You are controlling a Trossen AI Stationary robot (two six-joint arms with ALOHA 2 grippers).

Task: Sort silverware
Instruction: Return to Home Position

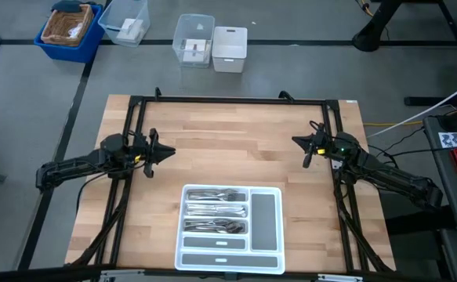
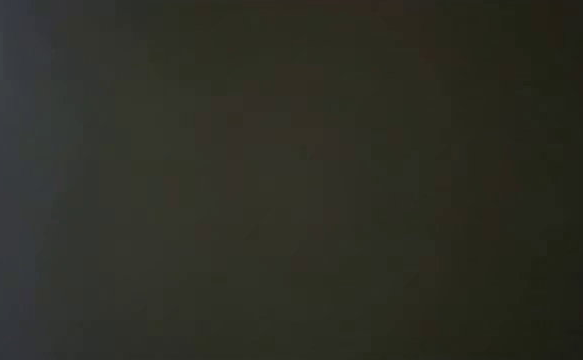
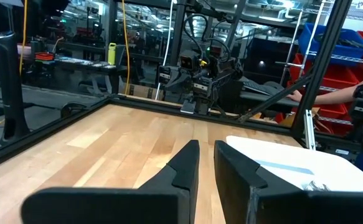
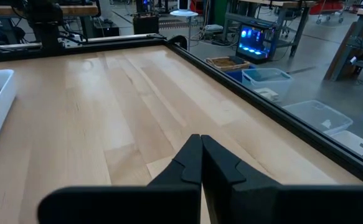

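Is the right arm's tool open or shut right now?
Shut. In the right wrist view the right tool has its two fingers pressed together, with no gap and nothing between them.

We look down on a light wooden butcher-block table (image 1: 228, 149), its planks running from nine o'clock to three o'clock. A black metal frame (image 1: 228, 99) borders the top at twelve, nine and three o'clock. Directly on the wood we find one white compartmented cutlery tray (image 1: 232, 188), at six o'clock, near the table's front edge and well apart from the frame's side rails.
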